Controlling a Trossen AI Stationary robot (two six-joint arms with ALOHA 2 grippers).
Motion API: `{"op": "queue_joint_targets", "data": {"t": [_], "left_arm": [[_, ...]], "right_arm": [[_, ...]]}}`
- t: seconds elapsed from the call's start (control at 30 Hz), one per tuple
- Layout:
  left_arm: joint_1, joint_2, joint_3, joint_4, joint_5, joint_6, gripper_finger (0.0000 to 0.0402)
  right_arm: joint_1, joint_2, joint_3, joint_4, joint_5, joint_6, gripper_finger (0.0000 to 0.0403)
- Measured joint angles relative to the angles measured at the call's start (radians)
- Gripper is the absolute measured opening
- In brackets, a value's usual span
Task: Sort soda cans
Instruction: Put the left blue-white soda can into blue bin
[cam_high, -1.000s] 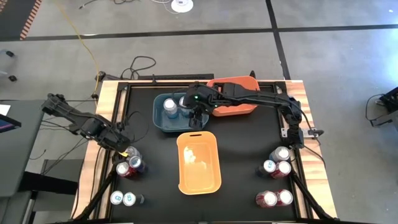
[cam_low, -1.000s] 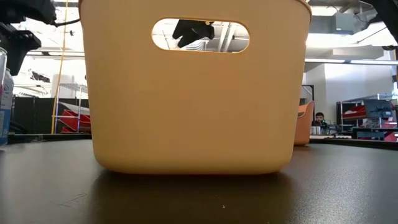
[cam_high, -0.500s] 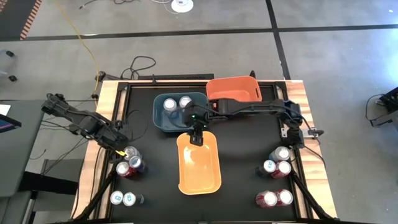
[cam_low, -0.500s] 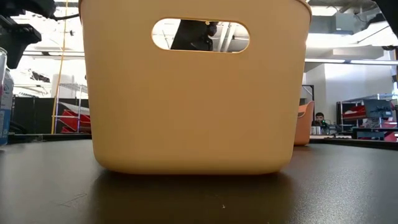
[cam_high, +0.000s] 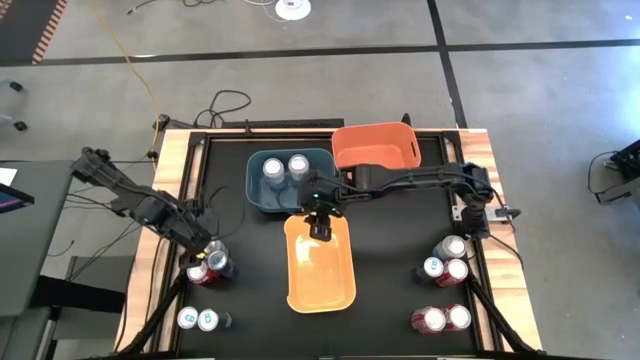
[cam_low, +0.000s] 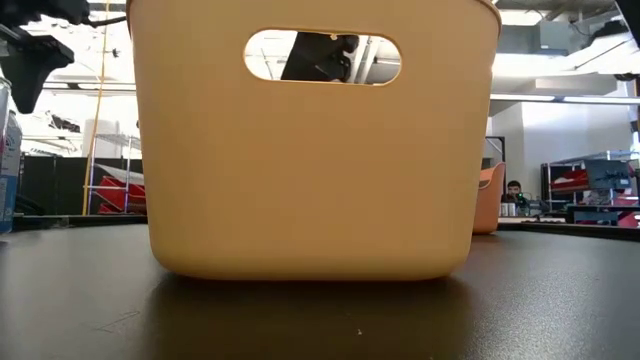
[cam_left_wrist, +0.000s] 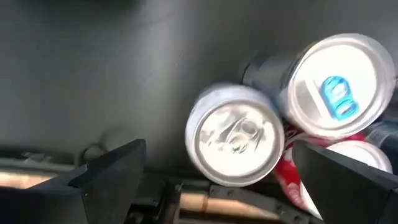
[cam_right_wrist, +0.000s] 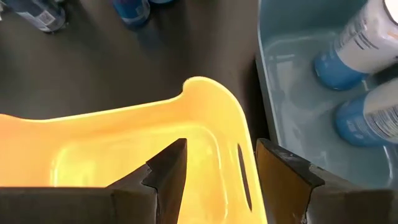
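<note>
We hang our empty right gripper (cam_high: 321, 229), jaws spread, over the yellow bin (cam_high: 320, 283); our left gripper (cam_high: 203, 249), jaws spread, straddles a can (cam_left_wrist: 236, 134) beside it to grasp.

Cans (cam_high: 289, 166) in dark blue bin (cam_high: 256, 195): white w/ blue bases; empty bin (cam_right_wrist: 155, 140) yellow; third bin (cam_high: 375, 147) orange.

The black-topped table (cam_high: 390, 250) with pale wooden side rails carries three plastic bins: a dark blue bin (cam_high: 254, 190) at upper centre, an orange bin (cam_high: 372, 146) just beside it to the upper right, and a yellow bin (cam_high: 320, 275) at centre. Standing directly on the table are small metal soda cans: a cluster (cam_high: 208, 264) at left, a pair (cam_high: 198, 319) at lower left, three (cam_high: 447, 260) at right, two red ones (cam_high: 441, 319) at lower right.
</note>
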Motion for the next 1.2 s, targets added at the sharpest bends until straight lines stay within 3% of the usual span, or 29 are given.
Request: {"op": "queue_joint_targets", "data": {"t": [0.3,0.73,0.9,1.1,1.2], "left_arm": [[-0.081,0.042,-0.045,0.043,-0.009,-0.065,0.0400],[-0.087,0.053,-0.119,0.105,-0.049,-0.082,0.0397],[-0.087,0.054,-0.119,0.105,-0.050,-0.084,0.0360],[-0.087,0.053,-0.119,0.104,-0.062,-0.088,0.0277],[-0.086,0.053,-0.119,0.084,-0.096,-0.104,0.0275]], "right_arm": [[0.009,0.000,0.000,0.000,0.014,0.007,0.0209],[0.011,0.000,0.000,0.012,0.015,0.033,0.0209],[0.011,0.000,0.000,0.093,0.015,0.033,0.0209],[-0.015,0.000,0.000,0.137,0.014,0.033,0.0209],[-0.035,0.000,0.000,0.158,0.014,0.032,0.0209]]}}
